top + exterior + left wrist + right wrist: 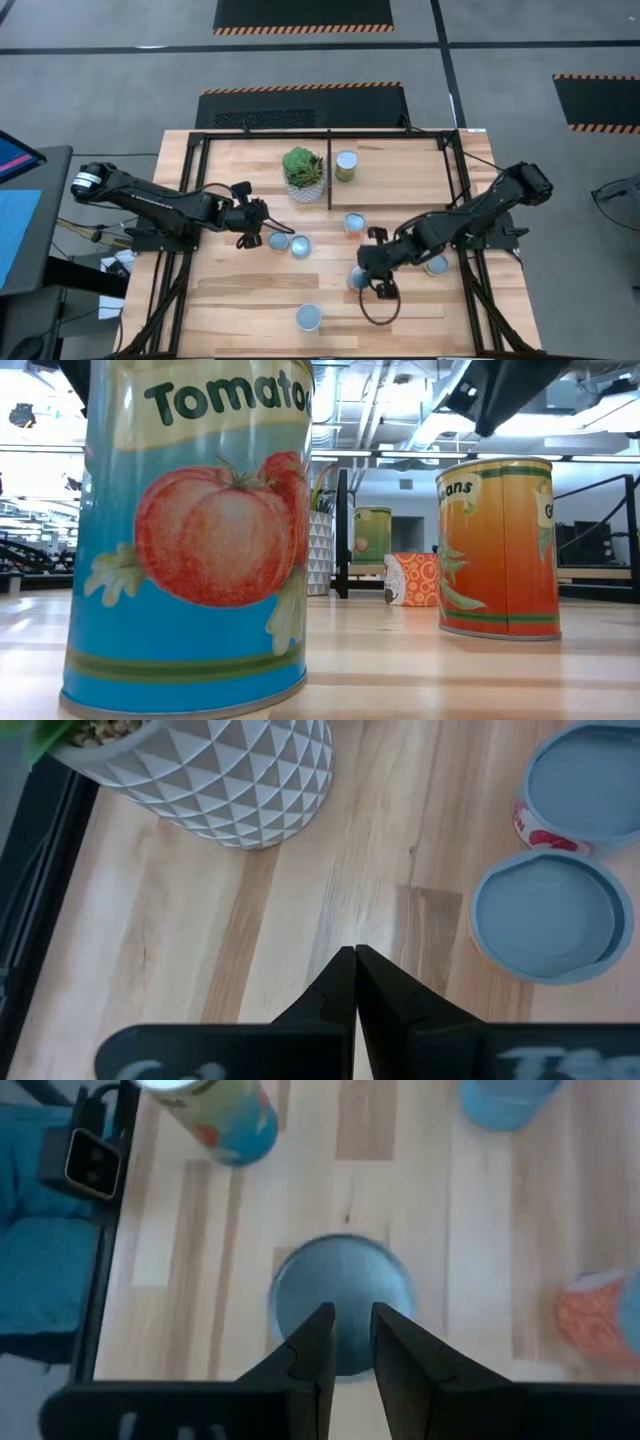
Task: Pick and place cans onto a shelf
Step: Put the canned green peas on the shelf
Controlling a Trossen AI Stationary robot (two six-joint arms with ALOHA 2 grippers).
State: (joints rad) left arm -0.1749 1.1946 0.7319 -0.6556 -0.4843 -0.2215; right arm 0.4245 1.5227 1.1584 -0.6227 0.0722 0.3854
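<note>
Several cans stand on the wooden table top. My right gripper (350, 1320) hovers over a blue-grey-topped can (340, 1285), its fingers a narrow gap apart above the lid; this can also shows in the high view (356, 279). My left gripper (355, 955) is shut and empty above bare wood, just left of two blue-topped cans (545, 915) (585, 780); these show in the high view too (278, 240) (300, 246). A tomato can (308, 318) stands near the front edge. A green can (346, 165) stands at the far side.
A succulent in a white patterned pot (304, 175) stands beside the shelf's black centre bar (329, 150). An orange can (354, 223) and another can (436, 265) stand by my right arm. A cable loop (380, 305) hangs below my right gripper. Bare boards lie at the front left.
</note>
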